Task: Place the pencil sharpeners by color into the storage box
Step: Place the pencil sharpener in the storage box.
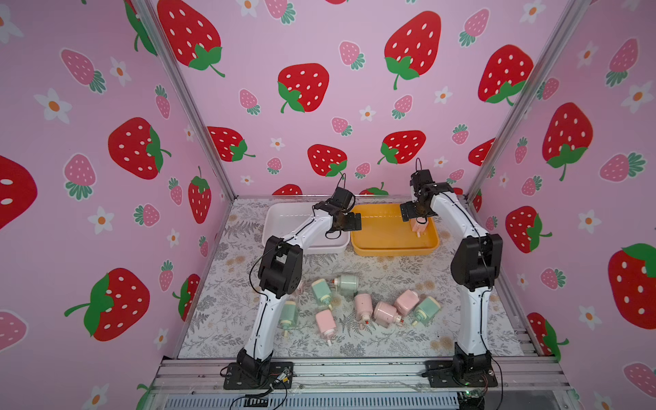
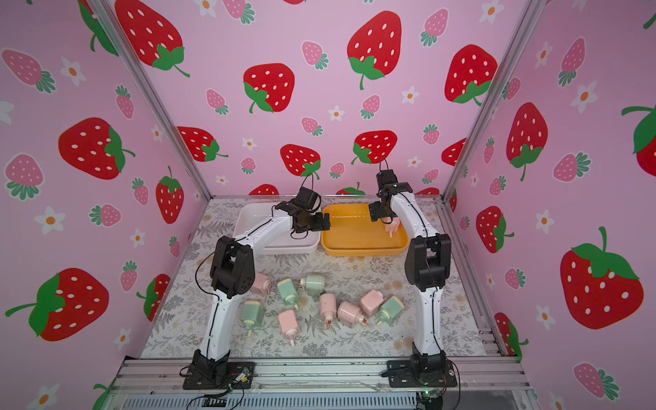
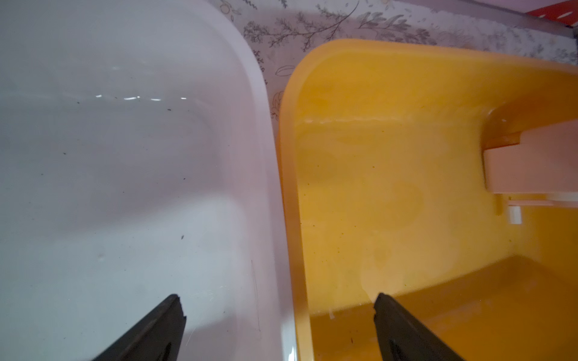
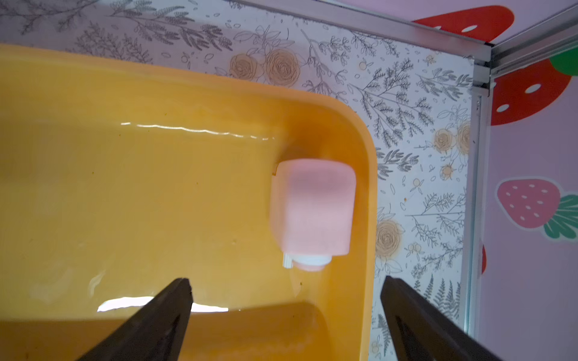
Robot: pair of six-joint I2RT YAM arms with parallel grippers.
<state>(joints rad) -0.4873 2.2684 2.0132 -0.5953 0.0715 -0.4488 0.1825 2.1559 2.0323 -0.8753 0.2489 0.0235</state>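
Right claw (image 4: 286, 281), spread and empty, above a pink sharpener (image 4: 312, 212) lying by the yellow tray's (image 4: 125, 203) right wall. Left claw (image 3: 277, 297), spread, straddles the adjoining rims of the yellow and white tray (image 3: 125, 187). Other sharpeners (image 1: 364, 305) cluster toward the desk's (image 1: 390, 340) front edge.

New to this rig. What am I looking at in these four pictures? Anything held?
Two white robot arms are bolted at the table's front, each ending in a two-fingered tool. Both top views look down on everything from one camera head; the other two pictures come from a camera on each wrist. On the floral table lie nine pencil sharpeners, five pink, four green. Behind them sit a white tray and a yellow tray, with one pink sharpener in the yellow one. The left tool and right tool are both open and hold nothing; the right hangs over the yellow tray near that sharpener.
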